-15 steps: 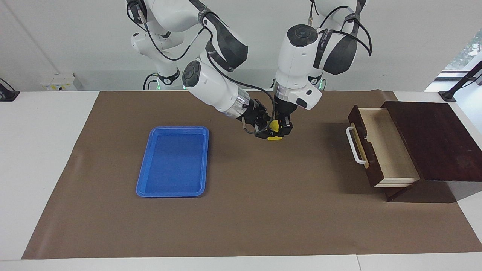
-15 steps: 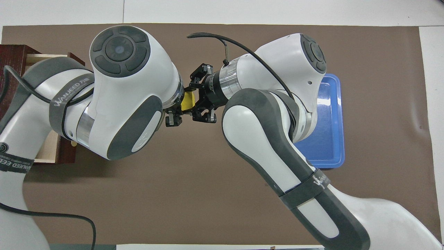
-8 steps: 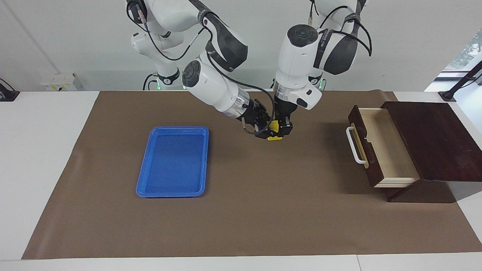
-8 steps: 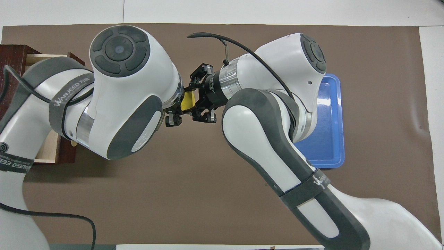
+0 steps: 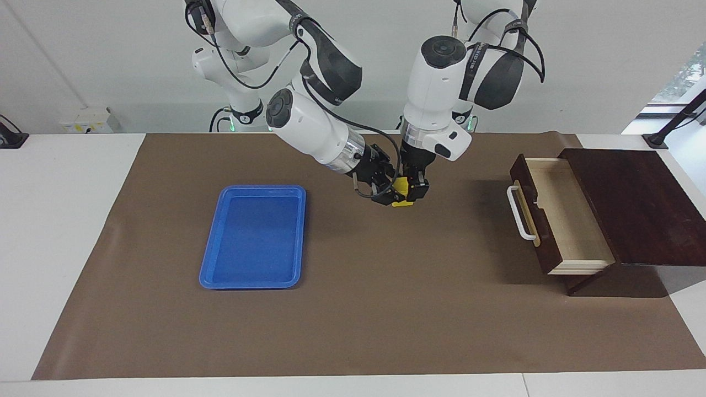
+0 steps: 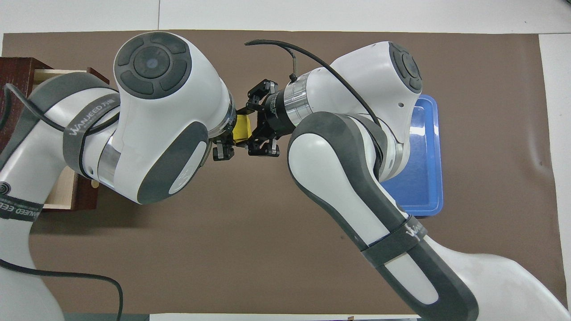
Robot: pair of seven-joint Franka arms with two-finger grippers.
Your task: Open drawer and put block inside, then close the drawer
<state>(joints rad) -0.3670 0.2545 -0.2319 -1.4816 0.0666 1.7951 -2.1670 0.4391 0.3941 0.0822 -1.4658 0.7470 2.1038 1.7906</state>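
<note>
Facing view: we see both pincers meeting over mat [image 5: 353, 309] mid-table, between blue tray [image 5: 253, 237] and drawer [image 5: 560, 215]. Left pincer [image 5: 411, 193] points down, clenched on block [image 5: 403, 190], block lifted off mat. Right pincer [image 5: 386, 194] comes in slantwise, right at block; we can't tell if it grips or has let go. Drawer pulled open, pale inside bare, at left arm's end of table [image 5: 66, 220].

Overhead view: we see block [image 6: 242, 129] wedged between left pincer [image 6: 229, 133] and right pincer [image 6: 255, 129]; tray [image 6: 424, 178] partly under right arm, drawer [image 6: 60, 196] partly under left arm.
</note>
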